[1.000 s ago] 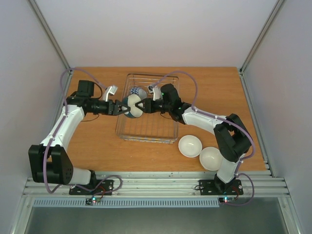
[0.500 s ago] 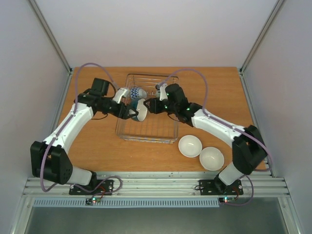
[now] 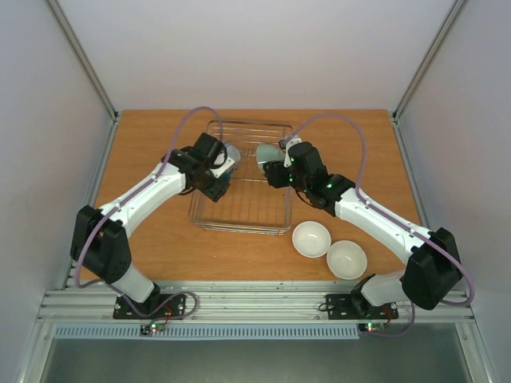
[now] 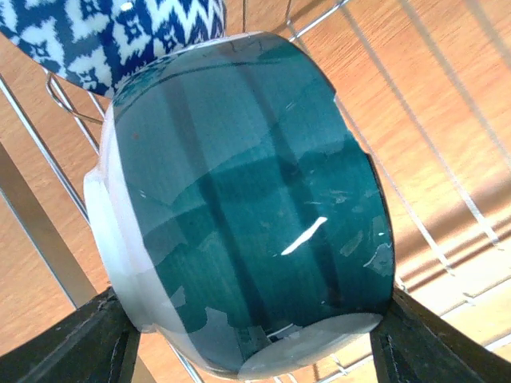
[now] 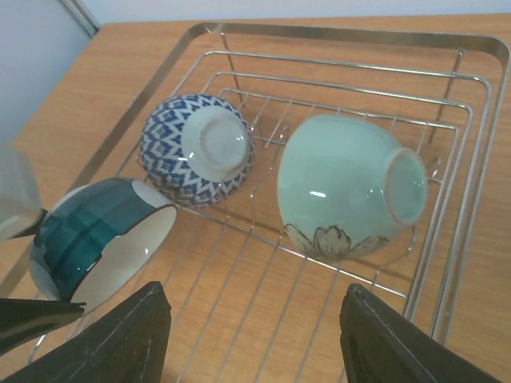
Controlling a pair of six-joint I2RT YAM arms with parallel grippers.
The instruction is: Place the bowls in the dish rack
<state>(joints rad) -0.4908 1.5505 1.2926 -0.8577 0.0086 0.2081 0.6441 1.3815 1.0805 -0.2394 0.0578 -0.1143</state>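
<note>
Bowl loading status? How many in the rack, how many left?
Done: the patterned bowl and the mint bowl lie tipped in the rack. In hand: the left gripper holds the dark teal bowl over the rack, not released. The right gripper is open and empty. Left: the farther table bowl and the nearer table bowl, both outside the rack.

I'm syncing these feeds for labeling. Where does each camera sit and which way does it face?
Top external: above and behind the arms, looking down on the table; both arms and bases show.
Left wrist: on the left arm, facing the dark teal bowl close up; left gripper fingers flank it.
Right wrist: on the right arm, looking down into the dish rack; open right gripper fingers along the bottom.
Shared: both wrist views show the dark teal bowl and blue patterned bowl.
</note>
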